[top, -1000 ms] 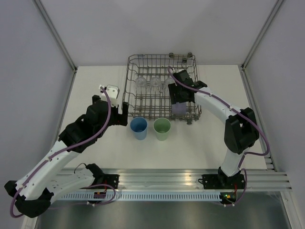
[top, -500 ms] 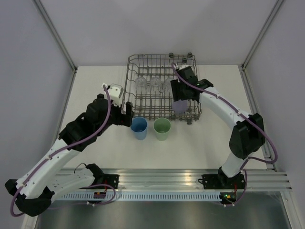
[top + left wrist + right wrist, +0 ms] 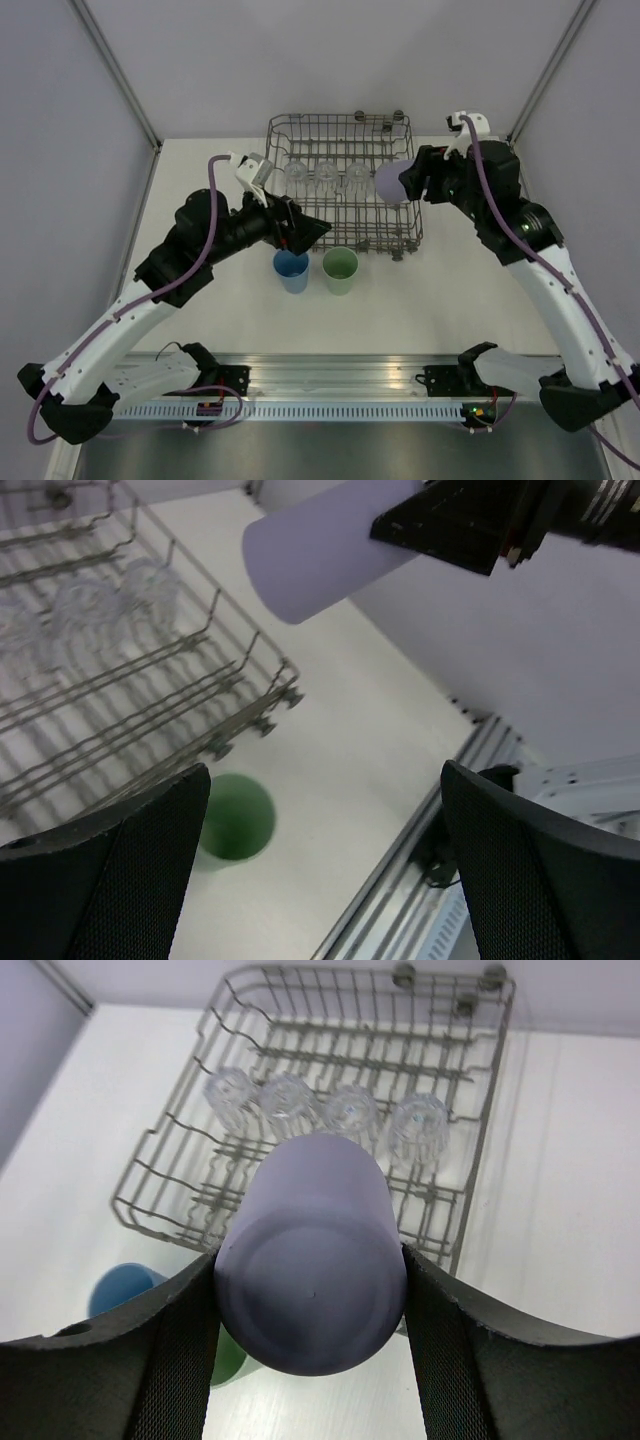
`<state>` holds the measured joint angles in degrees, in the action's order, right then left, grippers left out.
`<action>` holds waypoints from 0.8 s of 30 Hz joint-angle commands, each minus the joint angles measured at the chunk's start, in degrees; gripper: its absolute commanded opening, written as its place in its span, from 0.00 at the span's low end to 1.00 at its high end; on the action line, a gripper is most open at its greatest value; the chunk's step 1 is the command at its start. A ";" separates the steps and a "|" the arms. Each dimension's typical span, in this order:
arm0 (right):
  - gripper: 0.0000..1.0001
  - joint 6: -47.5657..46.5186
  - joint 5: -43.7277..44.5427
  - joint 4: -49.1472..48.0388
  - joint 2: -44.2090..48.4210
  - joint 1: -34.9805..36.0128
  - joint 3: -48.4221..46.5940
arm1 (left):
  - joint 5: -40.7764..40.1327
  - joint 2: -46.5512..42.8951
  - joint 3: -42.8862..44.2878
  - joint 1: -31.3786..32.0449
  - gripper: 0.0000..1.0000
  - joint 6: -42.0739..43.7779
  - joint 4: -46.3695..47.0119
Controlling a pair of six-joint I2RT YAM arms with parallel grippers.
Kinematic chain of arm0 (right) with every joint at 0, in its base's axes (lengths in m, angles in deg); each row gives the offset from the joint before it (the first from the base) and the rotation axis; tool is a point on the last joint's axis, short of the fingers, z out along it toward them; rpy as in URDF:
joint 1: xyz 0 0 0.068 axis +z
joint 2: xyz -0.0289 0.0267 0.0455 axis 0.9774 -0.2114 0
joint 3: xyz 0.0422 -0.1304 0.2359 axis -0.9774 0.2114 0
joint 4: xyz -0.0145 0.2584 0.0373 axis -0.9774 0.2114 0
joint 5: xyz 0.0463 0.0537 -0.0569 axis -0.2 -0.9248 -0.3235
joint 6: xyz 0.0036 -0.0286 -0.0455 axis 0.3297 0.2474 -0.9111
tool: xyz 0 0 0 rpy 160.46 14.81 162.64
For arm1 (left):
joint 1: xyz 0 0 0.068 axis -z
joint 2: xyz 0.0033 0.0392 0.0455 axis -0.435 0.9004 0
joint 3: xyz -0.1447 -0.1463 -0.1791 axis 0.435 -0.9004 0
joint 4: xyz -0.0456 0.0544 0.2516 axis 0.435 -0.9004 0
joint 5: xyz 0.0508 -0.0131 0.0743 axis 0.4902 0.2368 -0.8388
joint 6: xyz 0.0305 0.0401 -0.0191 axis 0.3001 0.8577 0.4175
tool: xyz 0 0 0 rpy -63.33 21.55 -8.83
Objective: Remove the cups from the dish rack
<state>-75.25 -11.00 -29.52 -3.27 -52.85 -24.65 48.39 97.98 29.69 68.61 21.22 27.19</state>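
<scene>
Lilac cup is in the R gripper, up in the air over the right wall of the dish rack. It lies roughly on its side, closed end toward the wrist cam.

Step in hand, prob.: pass it to the L gripper. The blue cup and green cup stand on the tabletop just off the rack's near edge. Four clear glasses sit in a row across the rack's middle.

To do it well:
- Clear the rack wall before the handover.
- Turn the cup toward the L gripper.
- Aim for the gap between the L fingers w/o bumping them.
- Let go only once the L gripper holds the cup.

R fingers are partway apart, clamped on both sides of the cup body, touching nothing else. L gripper is spread fully wide and empty, hovering over the rack's near edge above the green cup.
</scene>
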 commanded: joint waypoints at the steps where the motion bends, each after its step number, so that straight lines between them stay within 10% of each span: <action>1: 0.42 1.71 -6.67 -3.31 5.84 -0.34 0.98 | 12.34 0.54 -0.11 -0.11 1.00 -7.97 16.66; 24: 0.40 10.85 -30.32 -13.41 25.19 -0.34 1.42 | 38.02 16.09 -5.31 0.15 0.96 -50.50 78.35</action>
<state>-67.73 -35.70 -36.14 21.67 -53.07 -23.56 82.60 111.73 23.72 68.61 -18.76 90.81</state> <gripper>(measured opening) 0.706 0.971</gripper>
